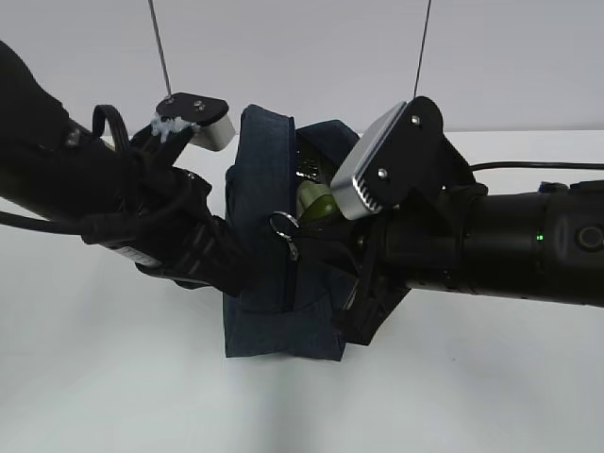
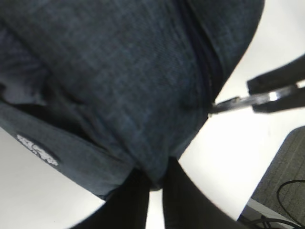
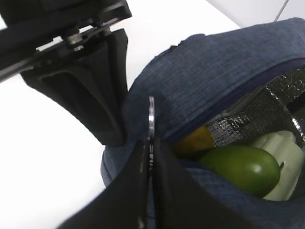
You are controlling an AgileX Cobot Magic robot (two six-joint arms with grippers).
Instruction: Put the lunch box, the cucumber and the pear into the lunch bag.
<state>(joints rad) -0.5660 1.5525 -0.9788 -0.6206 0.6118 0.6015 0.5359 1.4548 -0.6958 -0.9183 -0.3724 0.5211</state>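
Pinching the silver ring pull (image 3: 151,114), the right gripper (image 3: 150,143) sits clamped just outside the lunch bag (image 1: 274,236); the left gripper (image 2: 153,183), opposite, squeezes the bag's fabric.

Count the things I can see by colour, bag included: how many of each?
Navy: 1, the lunch bag
Dark green: 1, the cucumber
Yellow: 1, the pear
Pale green: 1, a piece of produce
Black: 1, the lunch box
Silver: 1, the ring pull
Total: 6
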